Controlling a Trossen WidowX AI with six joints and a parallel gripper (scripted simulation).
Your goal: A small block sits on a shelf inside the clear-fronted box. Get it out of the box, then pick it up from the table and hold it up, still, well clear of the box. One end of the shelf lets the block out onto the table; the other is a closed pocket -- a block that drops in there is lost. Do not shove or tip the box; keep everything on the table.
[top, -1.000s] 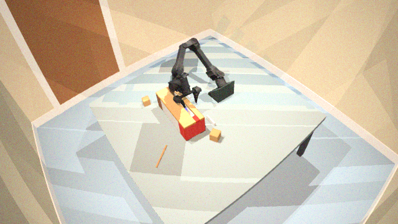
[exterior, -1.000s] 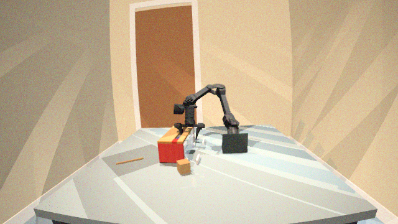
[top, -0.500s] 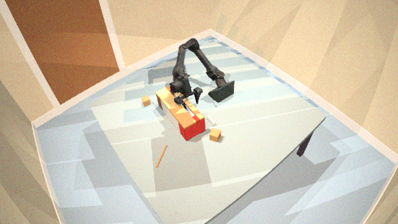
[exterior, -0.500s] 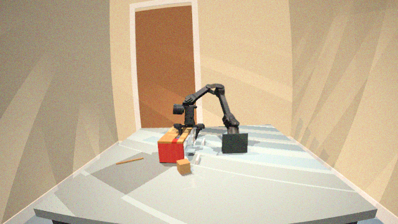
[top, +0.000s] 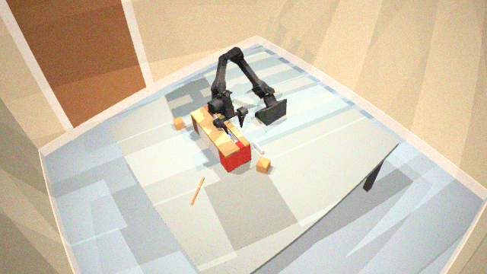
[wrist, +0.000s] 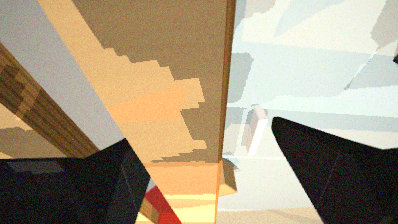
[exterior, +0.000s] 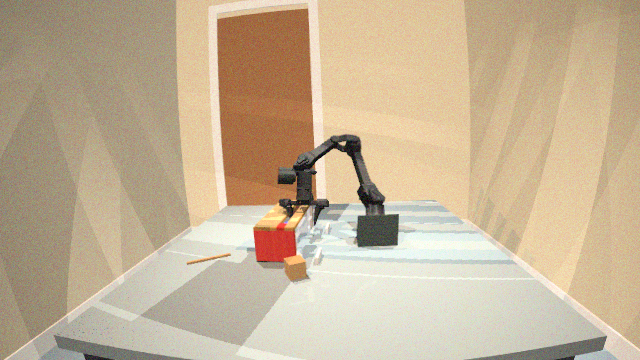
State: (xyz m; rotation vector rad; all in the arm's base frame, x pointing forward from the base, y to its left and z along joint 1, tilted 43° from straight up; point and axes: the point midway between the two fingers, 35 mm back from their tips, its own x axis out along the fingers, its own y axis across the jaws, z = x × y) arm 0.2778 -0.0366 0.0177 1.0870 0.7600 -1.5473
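The box point(top: 236, 157) point(exterior: 275, 245) has a wooden top point(wrist: 165, 110) with a long slot and a red end. Its clear front faces the arm's base. My gripper point(top: 234, 129) point(exterior: 303, 219) point(wrist: 216, 124) is open and empty, pointing down at the box. One finger is at the slot and the other is outside the front, with the front strip of the top between them. How deep the slot-side finger reaches is unclear. A small blue patch point(top: 229, 135) point(exterior: 286, 222) shows in the slot near that finger; it may be the block. The shelf cannot be made out.
An orange cube point(top: 263, 165) point(exterior: 295, 268) point(wrist: 228, 181) stands near the red end, and another orange cube point(top: 178, 123) beyond the opposite end. A white bar point(top: 258, 148) point(exterior: 318, 256) point(wrist: 256, 131) lies before the clear front. A thin orange stick point(top: 197, 191) point(exterior: 208, 259) lies behind the box.
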